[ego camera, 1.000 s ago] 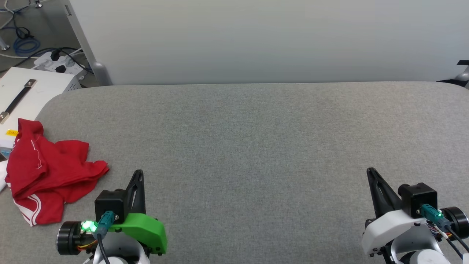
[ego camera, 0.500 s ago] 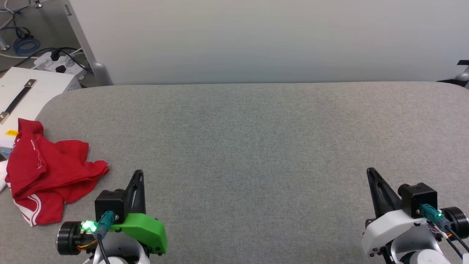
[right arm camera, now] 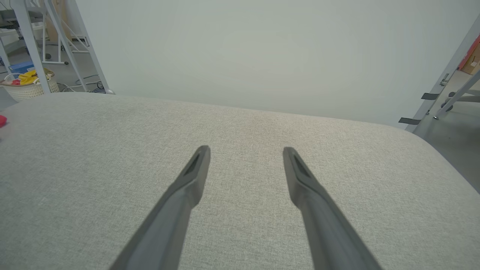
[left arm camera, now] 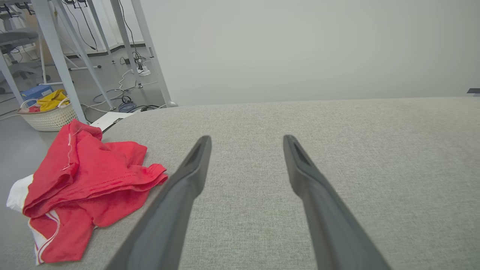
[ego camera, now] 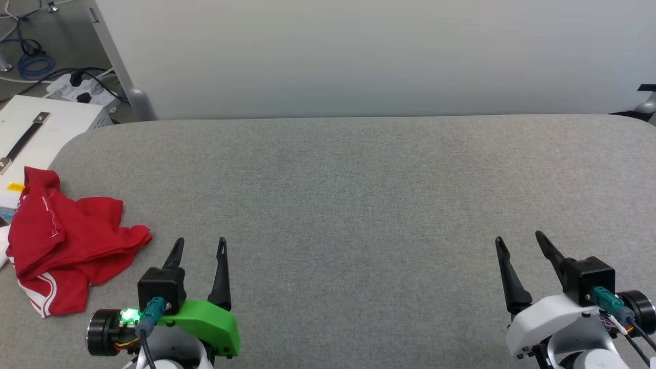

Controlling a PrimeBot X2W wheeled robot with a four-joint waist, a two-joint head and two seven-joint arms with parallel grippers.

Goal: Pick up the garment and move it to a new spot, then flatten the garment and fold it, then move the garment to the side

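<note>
Your left hand (ego camera: 200, 240), right hand (ego camera: 518, 236) both empty, fingers apart. Garment (ego camera: 66, 241) crumpled just left of left hand, at surface (ego camera: 359, 205) edge. Risk: you pinch one thin layer, bunch drags, slips off edge.

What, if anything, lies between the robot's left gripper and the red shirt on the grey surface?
Nothing visible lies there. The open left gripper and the crumpled shirt to its left are apart, with just bare grey surface between them.

Crumpled red garment (ego camera: 66, 241) at table's left edge (ego camera: 77, 148)
</note>
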